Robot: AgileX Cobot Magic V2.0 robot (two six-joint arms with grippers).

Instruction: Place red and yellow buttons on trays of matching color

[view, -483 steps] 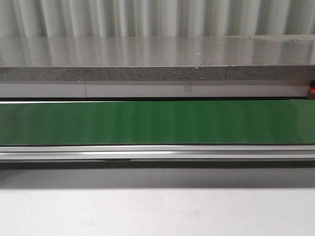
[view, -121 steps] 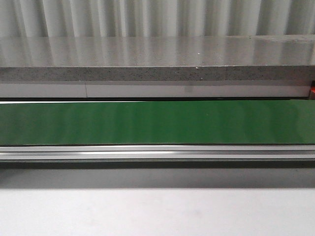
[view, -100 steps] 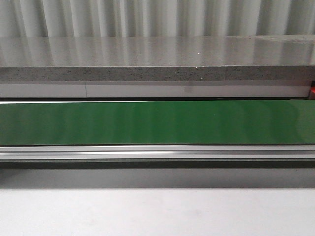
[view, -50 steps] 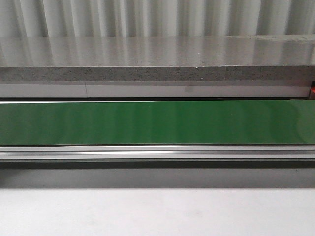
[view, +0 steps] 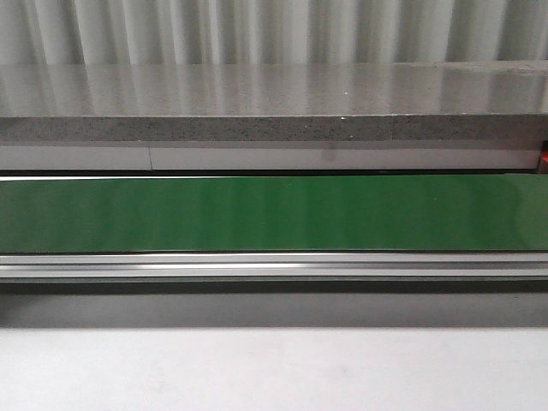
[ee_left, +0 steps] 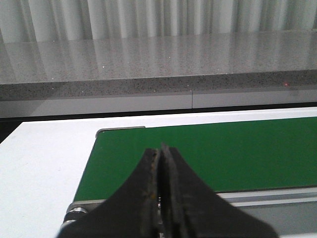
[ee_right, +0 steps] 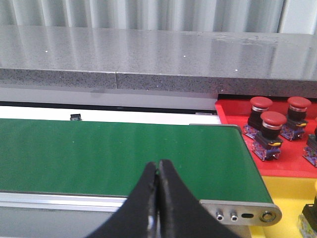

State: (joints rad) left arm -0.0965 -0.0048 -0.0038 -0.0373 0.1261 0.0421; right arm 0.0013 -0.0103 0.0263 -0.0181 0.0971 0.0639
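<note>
The green conveyor belt (view: 274, 214) runs across the front view with an aluminium rail (view: 274, 265) along its near edge and a grey stone counter (view: 274, 103) behind it. In the right wrist view, at least four red buttons (ee_right: 273, 124) stand upright on the red tray (ee_right: 292, 166) just past the belt's end; each has a domed red cap on a black body with a blue base. The yellow tray (ee_right: 287, 191) adjoins the red one on its near side. The right gripper (ee_right: 158, 171) hangs above the belt's near edge, fingers pressed together, holding nothing. The left gripper (ee_left: 161, 156) is likewise closed and empty, over the belt's other end.
</note>
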